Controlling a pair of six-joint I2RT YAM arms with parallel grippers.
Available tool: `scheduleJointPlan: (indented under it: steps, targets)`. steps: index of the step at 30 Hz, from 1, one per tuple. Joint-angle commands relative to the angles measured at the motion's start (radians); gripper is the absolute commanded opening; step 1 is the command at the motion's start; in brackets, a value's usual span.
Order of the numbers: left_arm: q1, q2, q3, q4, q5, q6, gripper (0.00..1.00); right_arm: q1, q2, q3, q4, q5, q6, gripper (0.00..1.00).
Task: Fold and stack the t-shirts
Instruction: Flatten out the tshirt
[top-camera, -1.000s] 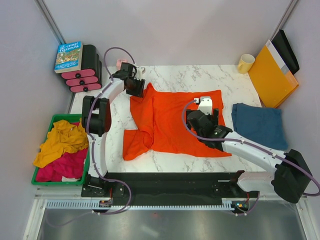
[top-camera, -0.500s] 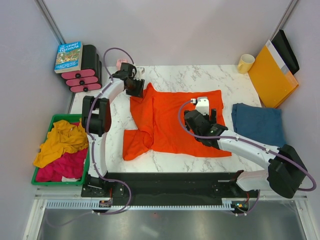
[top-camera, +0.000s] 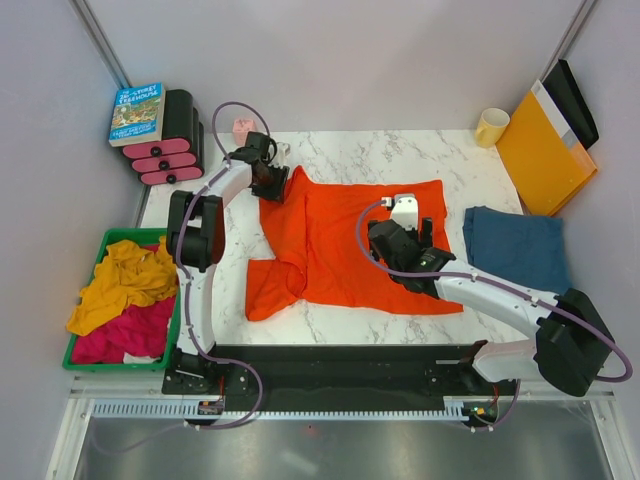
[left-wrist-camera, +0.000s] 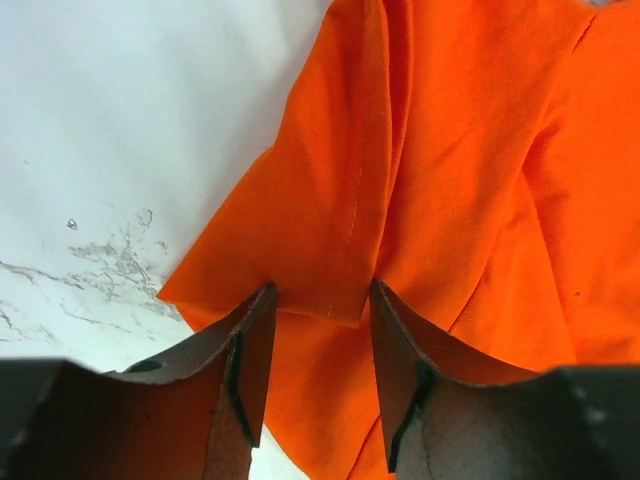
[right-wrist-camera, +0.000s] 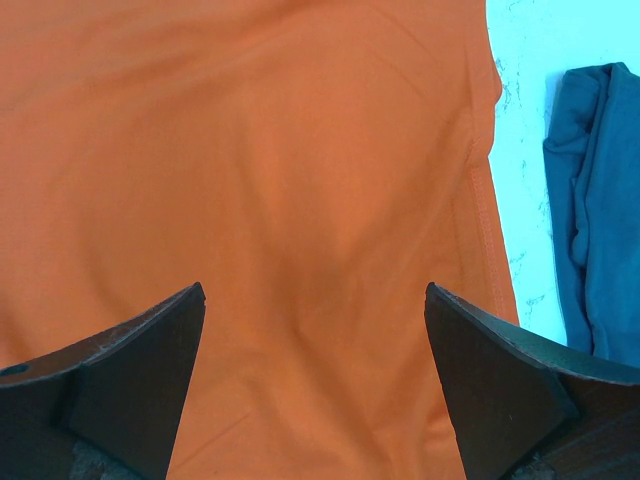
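Mug (top-camera: 491, 126) at 1 o'clock, envelope (top-camera: 545, 150) at 2; book (top-camera: 137, 113) on blk/pink stack (top-camera: 167, 140) at 10; green bin (top-camera: 118, 362) w/ yellow cloth (top-camera: 125, 280), pink cloth (top-camera: 125, 335) at 8.

**White marble surface held two shirts**

On the surface (top-camera: 350, 155) an orange shirt (top-camera: 340, 240) lay spread at the middle. A folded blue shirt (top-camera: 515, 248) lay to its right, apart. A yellow mug (top-camera: 491, 127) stood at the far right corner, beside an envelope (top-camera: 545, 150).

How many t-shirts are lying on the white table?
2. The orange t-shirt lies spread in the middle of the table; the blue t-shirt sits folded to its right. The green bin at the left holds crumpled cloth, maybe more shirts.
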Motion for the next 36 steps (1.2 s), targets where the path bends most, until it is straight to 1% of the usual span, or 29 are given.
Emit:
scheduleJointPlan:
  steps: [1,3,4,6,7,10,13,15,16,17,18,19,20,21,22,23,25,26,27,29,30,36]
  targets:
    - [-0.004,0.032,-0.004,-0.033,-0.04,0.021,0.43,0.003,-0.014,0.006,0.02,0.013,0.017,0.98]
    - [-0.005,0.029,-0.007,-0.035,-0.039,0.023,0.33,0.002,-0.016,0.002,0.022,0.015,0.016,0.98]
    - [-0.005,0.027,-0.008,-0.035,-0.037,0.021,0.23,0.003,-0.017,0.0,0.022,0.016,0.017,0.98]
    - [-0.005,0.017,-0.013,-0.035,-0.034,0.023,0.11,0.002,-0.017,-0.005,0.025,0.024,0.02,0.98]
    - [-0.005,0.012,-0.016,-0.035,-0.031,0.021,0.02,0.003,-0.017,-0.005,0.025,0.036,0.031,0.98]
    - [-0.005,-0.019,-0.028,-0.033,-0.014,0.029,0.02,-0.015,0.004,0.003,0.028,0.035,0.045,0.98]
    - [-0.004,-0.066,-0.045,-0.033,0.006,0.032,0.02,-0.087,0.047,0.035,0.029,0.016,0.027,0.98]
    - [-0.005,-0.095,-0.062,-0.035,0.03,0.036,0.02,-0.2,0.076,0.077,0.037,0.001,0.01,0.98]
    - [-0.005,-0.12,-0.066,-0.033,0.035,0.035,0.02,-0.252,0.118,0.096,0.043,-0.016,0.005,0.98]
    - [-0.007,-0.131,-0.073,-0.033,0.044,0.036,0.02,-0.347,0.145,0.138,0.052,-0.046,-0.018,0.98]
    - [-0.008,-0.14,-0.083,-0.035,0.049,0.041,0.02,-0.388,0.174,0.161,0.09,-0.068,-0.038,0.98]
    - [-0.01,-0.155,-0.086,-0.033,0.052,0.043,0.02,-0.421,0.245,0.187,0.106,-0.086,-0.059,0.98]
    - [-0.011,-0.158,-0.091,-0.033,0.052,0.044,0.02,-0.473,0.286,0.252,0.115,-0.093,-0.082,0.98]
    - [-0.014,-0.161,-0.099,-0.033,0.046,0.05,0.02,-0.491,0.329,0.291,0.115,-0.094,-0.093,0.98]
    - [-0.016,-0.165,-0.102,-0.032,0.044,0.052,0.02,-0.506,0.409,0.329,0.115,-0.1,-0.101,0.98]
    - [-0.016,-0.168,-0.105,-0.033,0.044,0.053,0.02,-0.532,0.446,0.401,0.111,-0.111,-0.102,0.98]
    - [-0.014,-0.172,-0.117,-0.033,0.044,0.055,0.02,-0.547,0.538,0.466,0.109,-0.168,-0.109,0.93]
    - [-0.016,-0.174,-0.12,-0.033,0.044,0.055,0.02,-0.557,0.566,0.527,0.109,-0.191,-0.109,0.91]
    - [-0.016,-0.175,-0.126,-0.033,0.044,0.055,0.02,-0.558,0.59,0.553,0.108,-0.212,-0.106,0.87]
    - [-0.016,-0.178,-0.132,-0.033,0.042,0.053,0.02,-0.561,0.653,0.618,0.104,-0.228,-0.096,0.83]
    - [-0.014,-0.18,-0.134,-0.033,0.042,0.053,0.02,-0.564,0.673,0.636,0.101,-0.231,-0.084,0.78]
    - [-0.016,-0.189,-0.139,-0.033,0.039,0.055,0.02,-0.609,0.799,0.762,0.071,-0.278,-0.03,0.77]
